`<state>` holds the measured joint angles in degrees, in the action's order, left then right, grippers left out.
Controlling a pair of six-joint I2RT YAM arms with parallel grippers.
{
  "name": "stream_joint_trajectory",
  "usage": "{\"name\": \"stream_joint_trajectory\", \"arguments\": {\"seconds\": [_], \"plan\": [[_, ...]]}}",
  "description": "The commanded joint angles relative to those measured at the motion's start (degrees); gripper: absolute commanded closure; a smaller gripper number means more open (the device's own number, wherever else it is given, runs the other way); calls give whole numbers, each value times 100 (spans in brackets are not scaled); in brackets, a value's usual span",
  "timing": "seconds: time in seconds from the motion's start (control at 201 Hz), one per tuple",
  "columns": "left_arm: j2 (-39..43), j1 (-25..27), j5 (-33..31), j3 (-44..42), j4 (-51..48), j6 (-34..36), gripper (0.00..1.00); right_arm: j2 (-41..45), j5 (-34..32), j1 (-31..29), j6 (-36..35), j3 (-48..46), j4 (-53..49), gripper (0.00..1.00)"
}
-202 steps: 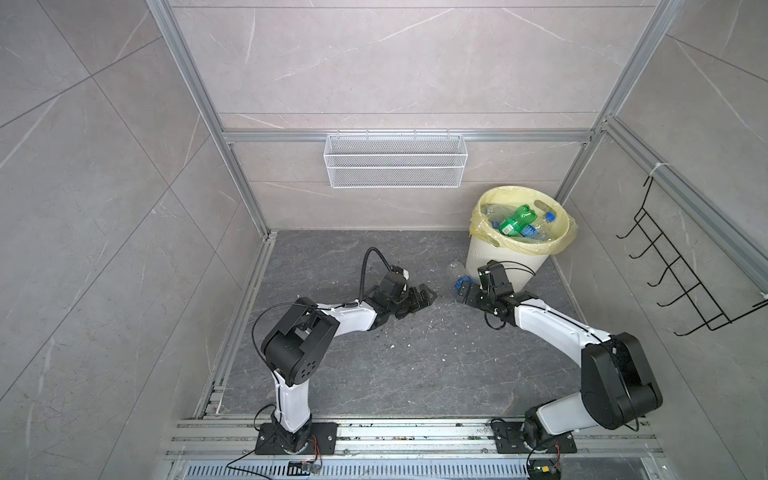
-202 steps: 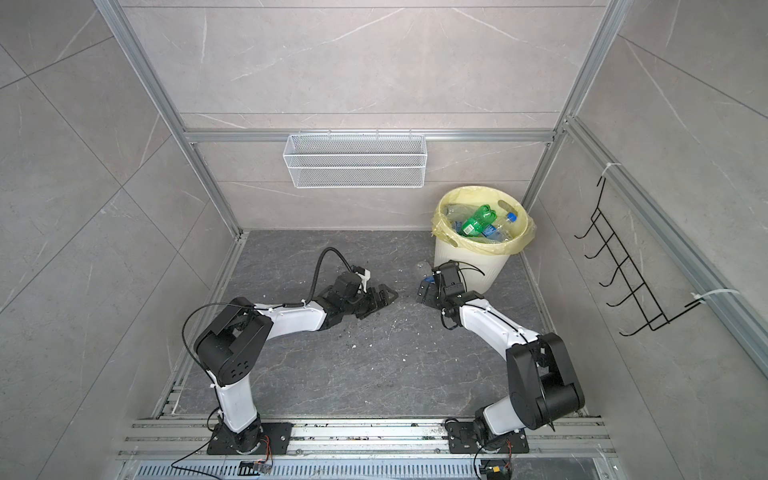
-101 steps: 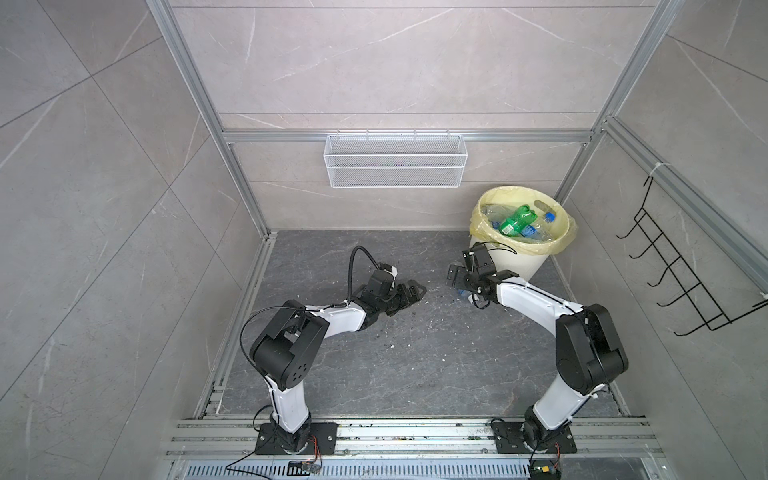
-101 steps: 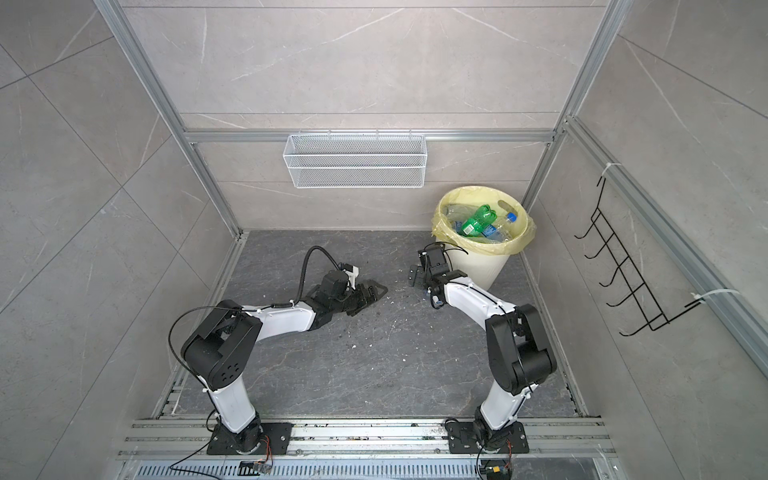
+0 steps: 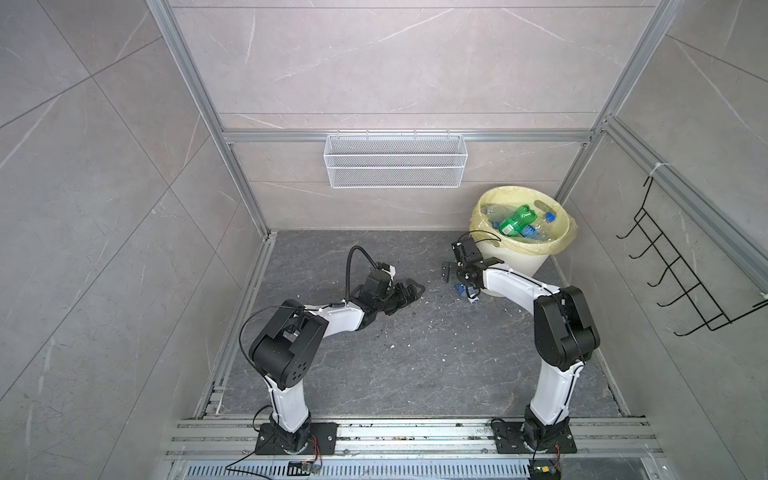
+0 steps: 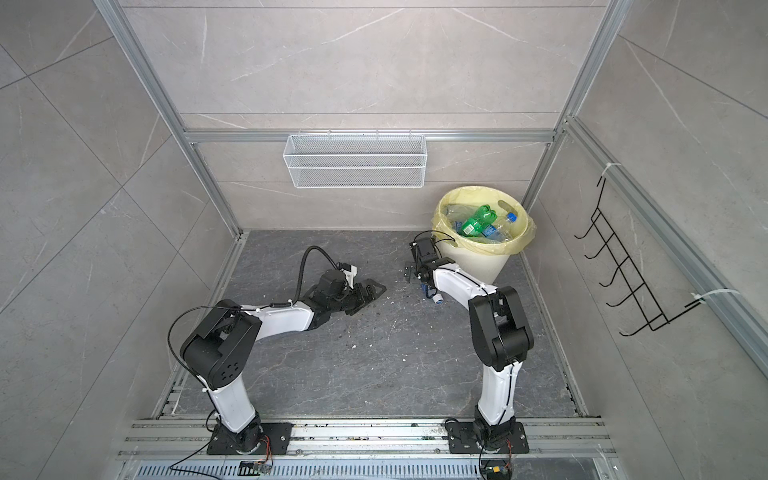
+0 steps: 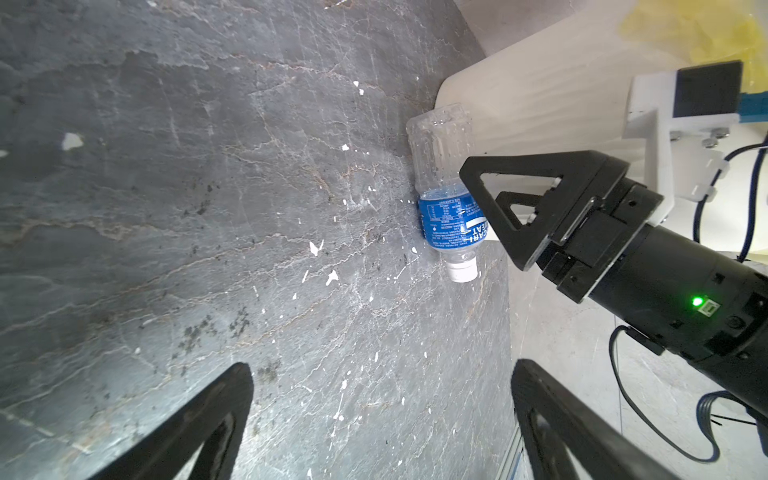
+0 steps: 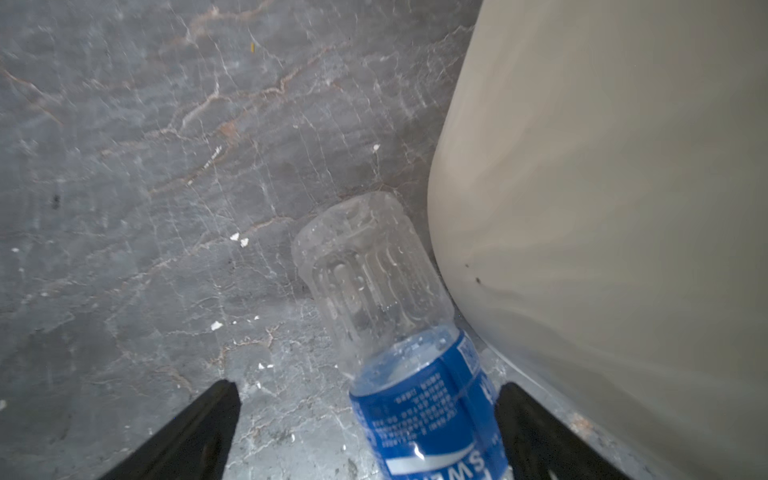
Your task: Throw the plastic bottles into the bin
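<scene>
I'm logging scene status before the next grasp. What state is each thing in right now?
bin: upright, bag-lined, holding bottles.
floor bottle: capped, lying on its side at the bin's base.
green bottle: lying on top of the pile inside the bin.
left gripper: open, empty.
right gripper: open, straddling the floor bottle, not gripping it.
wire basket: hung on the back wall, nothing seen inside.

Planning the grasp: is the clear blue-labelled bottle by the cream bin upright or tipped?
Tipped: the clear blue-labelled bottle lies lengthwise on the grey floor beside the cream bin.
</scene>
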<state>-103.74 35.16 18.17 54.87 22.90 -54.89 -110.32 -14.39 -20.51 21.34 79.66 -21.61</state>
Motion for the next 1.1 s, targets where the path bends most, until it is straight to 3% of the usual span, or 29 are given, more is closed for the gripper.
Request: {"name": "stream_joint_trajectory", "arguments": {"seconds": [0.0, 0.488, 0.786, 1.095], "plan": [[203, -39, 82, -54, 215, -24, 0, -193, 28, -62, -173, 265, -308, 0], [594, -276, 60, -344, 151, -13, 0, 28, 783, -451, 91, 175, -309, 0], [872, -437, 20, -656, 92, 58, 0, 3, 508, -453, -58, 237, -468, 0], [1060, -491, -5, -798, 27, 92, 0, -13, 900, -485, 114, -61, -391, 0]]}}
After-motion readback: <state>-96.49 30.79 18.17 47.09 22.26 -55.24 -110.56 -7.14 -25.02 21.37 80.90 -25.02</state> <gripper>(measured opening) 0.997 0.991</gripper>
